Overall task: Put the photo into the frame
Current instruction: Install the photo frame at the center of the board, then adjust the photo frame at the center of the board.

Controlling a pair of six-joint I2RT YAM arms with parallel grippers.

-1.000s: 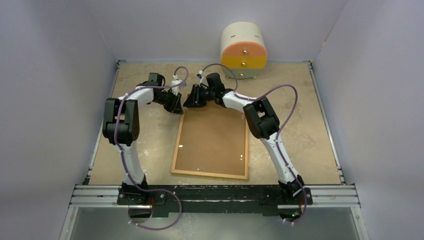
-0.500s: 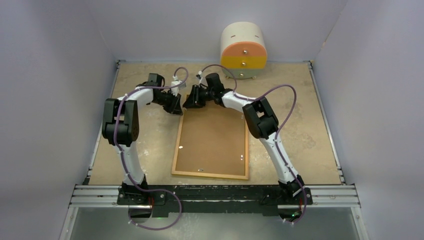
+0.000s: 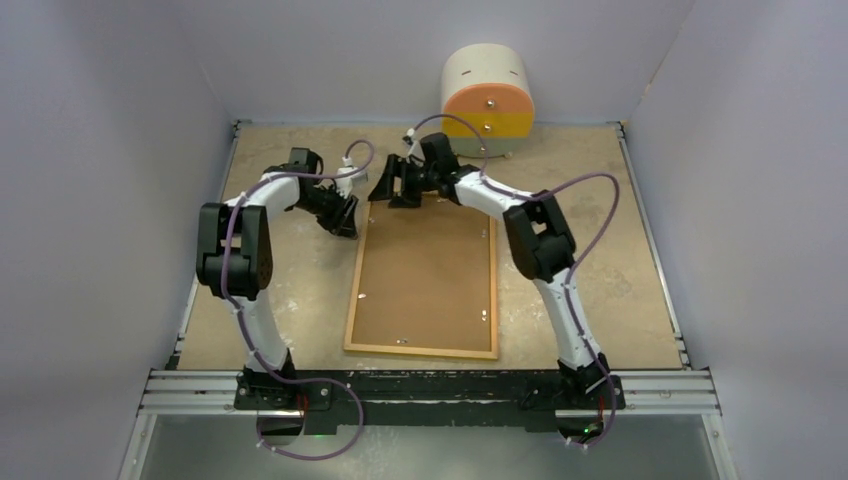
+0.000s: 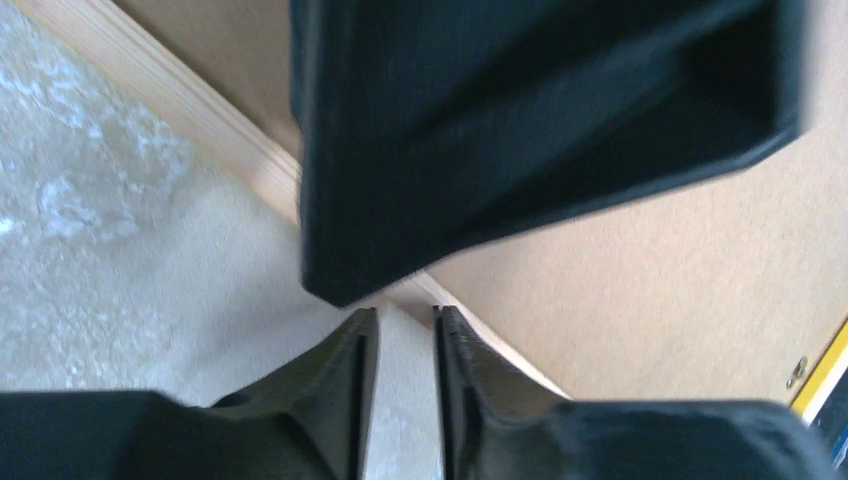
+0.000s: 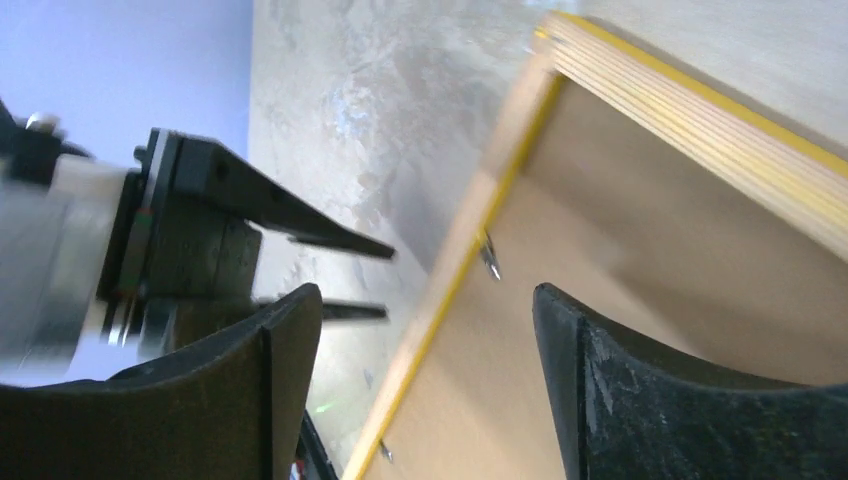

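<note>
Pale wood borders the frame (image 3: 354, 290), which lies back-up and flat on the middle of the table (image 3: 620, 260), its long sides running from the near edge toward the far edge. A plain brown backing board (image 3: 425, 275) fills its opening, with small metal clips (image 3: 400, 341) along the rim. A strip of the bright yellow front shows along the frame's side in the right wrist view. Both arms reach in to the frame's far-left corner. The left gripper (image 3: 348, 220) sits low just outside that corner. In its own camera its fingers (image 4: 350, 400) stand a narrow slit apart with nothing between them, their tips pointing at the wooden corner and the bare table beside it. The right gripper (image 3: 393, 195) is at the frame's far edge, just beside the left one. Its jaws are spread wide and hold nothing, and the frame's rim and one clip show in the gap between its fingers (image 5: 600, 400). One of its dark fingers fills the top of the left wrist view, blurred. A round cream drawer unit (image 3: 487, 95) with orange and yellow fronts stands at the table's far edge, well apart from the frame.
</note>
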